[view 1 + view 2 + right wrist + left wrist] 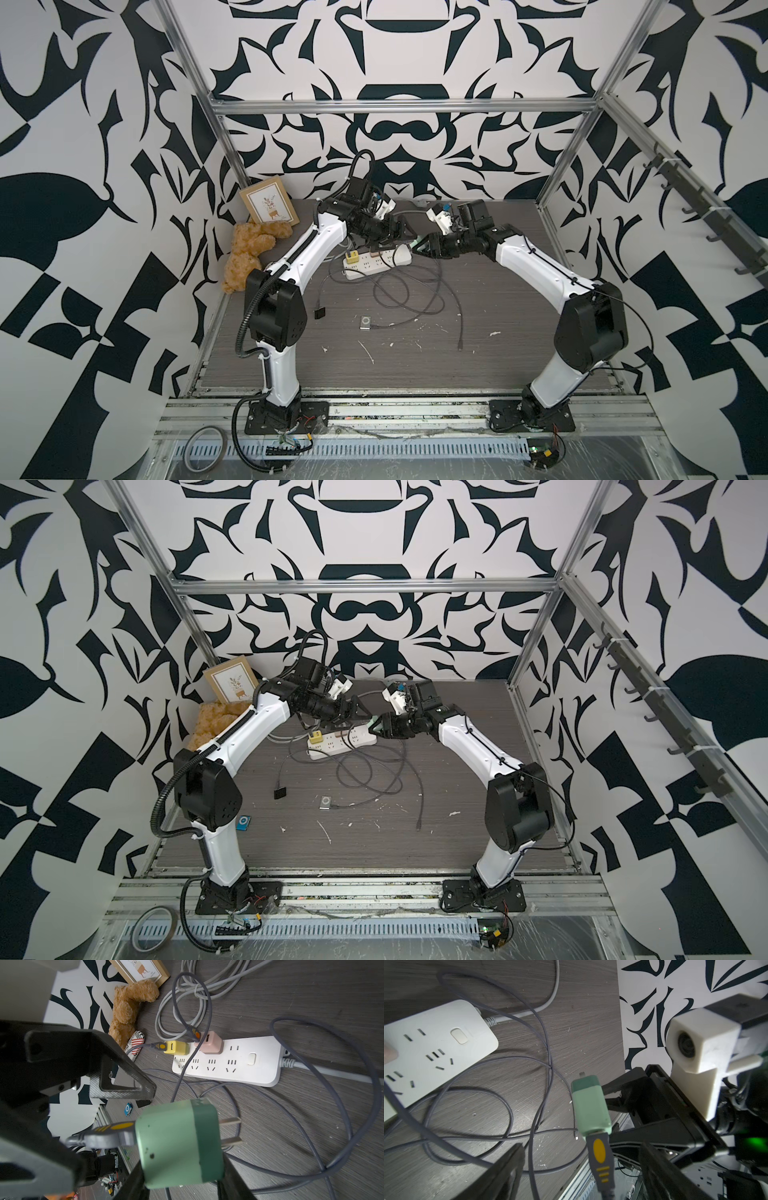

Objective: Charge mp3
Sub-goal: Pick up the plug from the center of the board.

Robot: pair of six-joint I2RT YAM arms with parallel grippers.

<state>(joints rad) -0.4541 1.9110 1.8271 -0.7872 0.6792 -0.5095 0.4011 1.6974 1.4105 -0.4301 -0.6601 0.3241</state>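
A small silver mp3 [365,323] [326,803] lies mid-table with a grey cable at its side. My right gripper [182,1169] [419,246] is shut on a green charger [178,1147] [589,1105], held just off the end of the white power strip [376,261] [239,1072] with its prongs bare. A grey USB plug [600,1157] with an orange mark sits in the charger's back. My left gripper [583,1174] [402,233] stands open with that plug between its fingers, touching neither. A blue mp3 [242,823] [128,1109] lies by the left arm's elbow.
Yellow [176,1047] and pink [208,1043] chargers are plugged into the strip. Loops of grey cable [409,291] sprawl in front of it. A teddy bear [249,249] and a picture frame [269,205] stand at the back left. A black square piece [320,312] lies near the silver mp3.
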